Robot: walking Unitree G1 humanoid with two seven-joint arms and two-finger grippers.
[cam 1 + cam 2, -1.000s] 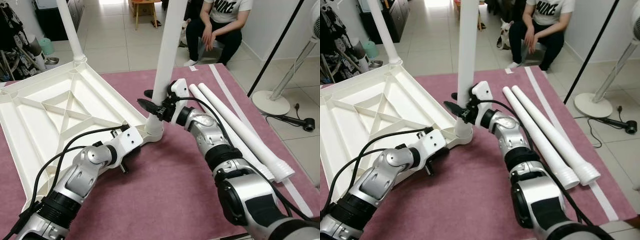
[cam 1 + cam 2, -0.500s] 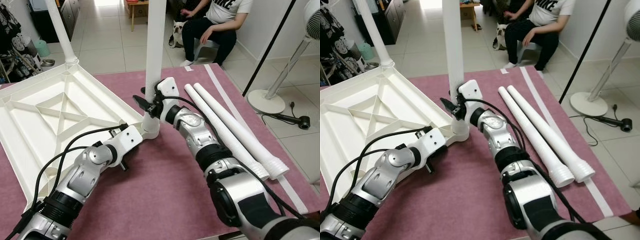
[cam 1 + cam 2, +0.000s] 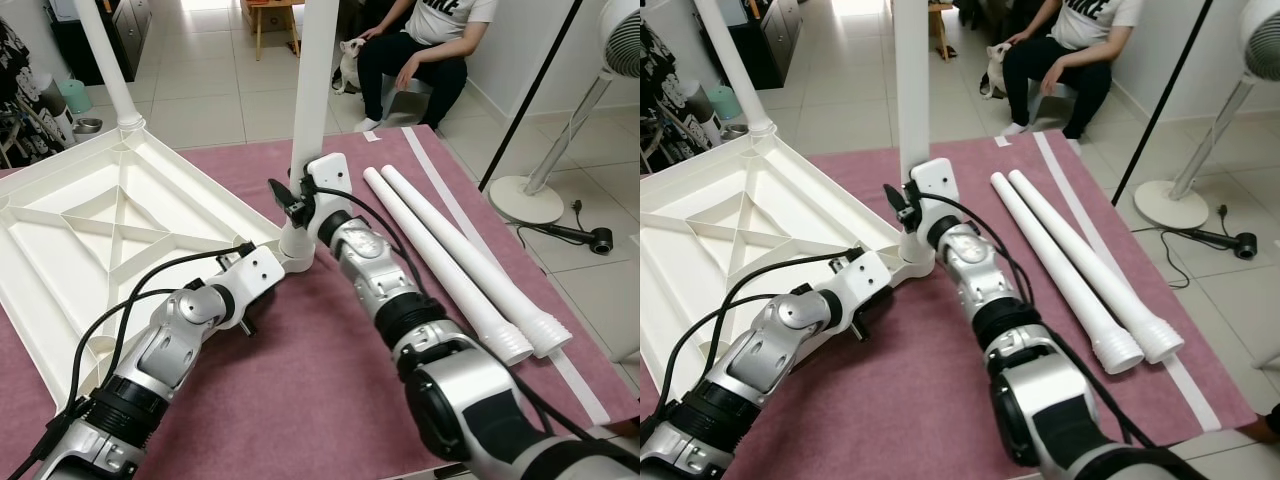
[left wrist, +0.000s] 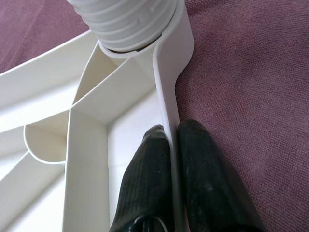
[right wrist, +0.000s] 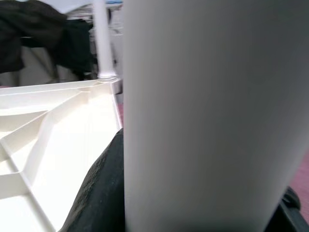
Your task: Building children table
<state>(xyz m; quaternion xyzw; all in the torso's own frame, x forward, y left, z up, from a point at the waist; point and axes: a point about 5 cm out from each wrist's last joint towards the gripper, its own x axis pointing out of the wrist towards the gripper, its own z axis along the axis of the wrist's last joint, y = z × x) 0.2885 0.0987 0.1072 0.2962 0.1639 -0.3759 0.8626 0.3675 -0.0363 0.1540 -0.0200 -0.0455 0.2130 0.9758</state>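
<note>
A white plastic table top [image 3: 110, 230] lies upside down on a maroon rug. One white leg [image 3: 105, 60] stands in its far corner. A second white leg [image 3: 315, 90] stands upright in the ribbed socket [image 4: 130, 21] at the near right corner. My right gripper [image 3: 292, 195] is shut around this leg just above the socket, its black fingers [image 5: 104, 193] wrapping the tube. My left gripper [image 4: 173, 133] is shut on the table top's thin rim [image 4: 166, 92] beside that socket, one finger on each side. Two loose legs [image 3: 450, 270] lie side by side on the rug to the right.
A person [image 3: 420, 50] sits on a low seat beyond the rug, with a small dog [image 3: 350, 60] beside them. A standing fan's base [image 3: 525, 200] and a slanted black pole [image 3: 520, 95] stand at the right. A white strip [image 3: 470, 225] runs along the rug's right side.
The camera has shifted, so the whole scene sits a little differently. My right gripper stays on the leg and its wrist has turned slightly. My left gripper keeps its hold on the rim.
</note>
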